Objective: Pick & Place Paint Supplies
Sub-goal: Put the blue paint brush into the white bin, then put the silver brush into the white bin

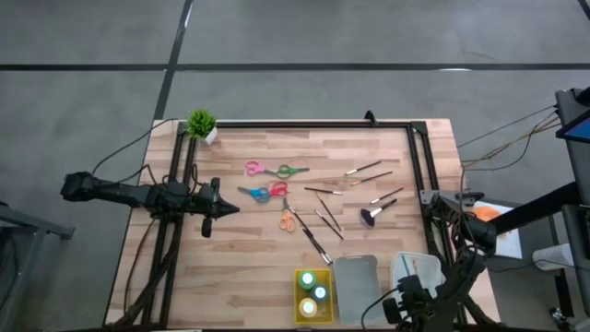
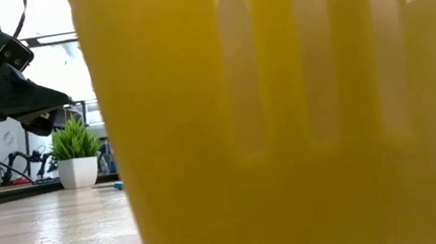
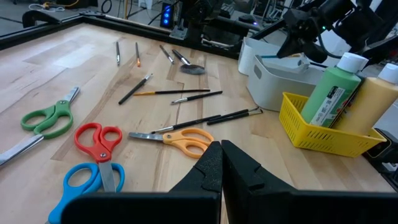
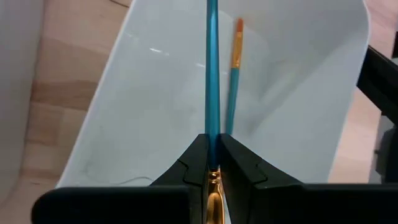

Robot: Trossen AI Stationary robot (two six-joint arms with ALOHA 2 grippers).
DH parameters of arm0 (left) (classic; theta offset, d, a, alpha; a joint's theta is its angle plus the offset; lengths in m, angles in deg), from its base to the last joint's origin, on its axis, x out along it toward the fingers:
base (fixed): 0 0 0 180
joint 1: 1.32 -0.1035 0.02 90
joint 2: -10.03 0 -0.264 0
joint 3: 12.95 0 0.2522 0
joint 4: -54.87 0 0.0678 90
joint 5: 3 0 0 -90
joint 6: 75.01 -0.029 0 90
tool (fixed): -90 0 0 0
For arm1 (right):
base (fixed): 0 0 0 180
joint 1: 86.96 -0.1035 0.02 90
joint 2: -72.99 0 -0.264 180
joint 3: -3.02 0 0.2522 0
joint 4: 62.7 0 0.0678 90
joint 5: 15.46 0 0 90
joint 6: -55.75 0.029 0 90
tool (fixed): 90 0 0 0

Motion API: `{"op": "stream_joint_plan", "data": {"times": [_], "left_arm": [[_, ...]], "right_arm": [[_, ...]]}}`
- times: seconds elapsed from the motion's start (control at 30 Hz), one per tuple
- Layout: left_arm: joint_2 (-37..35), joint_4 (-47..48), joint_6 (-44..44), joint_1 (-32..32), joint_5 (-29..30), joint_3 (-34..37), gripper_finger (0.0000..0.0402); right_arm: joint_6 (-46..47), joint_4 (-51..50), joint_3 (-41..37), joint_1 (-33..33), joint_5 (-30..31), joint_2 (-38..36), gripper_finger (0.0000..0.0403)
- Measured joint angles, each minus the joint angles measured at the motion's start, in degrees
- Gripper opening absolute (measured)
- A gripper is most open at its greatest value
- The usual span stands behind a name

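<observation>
My right gripper [image 4: 212,155] hangs over the white tray [image 4: 155,93] at the table's near right and is shut on a blue-handled brush [image 4: 212,68]. A second blue brush with an orange tip [image 4: 233,74] lies in that tray. Several scissors [image 1: 267,192] and thin brushes [image 1: 327,217], plus a stubby dark brush [image 1: 376,213], lie on the wood at mid-table. Paint bottles [image 1: 312,293] stand in the yellow tray [image 1: 300,277]. My left gripper [image 3: 221,158] is shut on nothing and hovers left of the scissors. My right gripper pinches the brush between its two fingers at the handle's end next to the gold ferrule [image 4: 213,186]. The fingers slant steeply down from above. The blue handle [image 4: 212,93] sticks out ahead of the fingertips, along them, over the tray's inside.
A grey tray [image 1: 355,277] sits between the yellow and white ones. A small potted plant [image 1: 203,124] stands at the far left corner. A black frame [image 1: 304,124] runs along the table's far edge and sides. The yellow tray [image 2: 288,129] fills most of the low view.
</observation>
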Motion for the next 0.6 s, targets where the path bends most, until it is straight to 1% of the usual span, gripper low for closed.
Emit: {"op": "stream_joint_plan", "data": {"times": [0.33,0.4,0.53,0.6], "left_arm": [[0.0,0.0,0.0,0.0,0.0,0.0,0.0],[0.0,0.0,0.0,0.0,0.0,0.0,0.0],[0.0,0.0,0.0,0.0,0.0,0.0,0.0],[0.0,0.0,0.0,0.0,0.0,0.0,0.0]], "right_arm": [[0.3,0.8,0.5,0.0,0.9,-0.4,0.0027],[0.3,0.9,0.5,0.0,1.5,-0.4,0.004],[0.2,1.1,0.5,0.0,1.8,-0.4,0.0084],[0.2,1.2,0.5,0.0,1.8,-0.4,0.0098]]}}
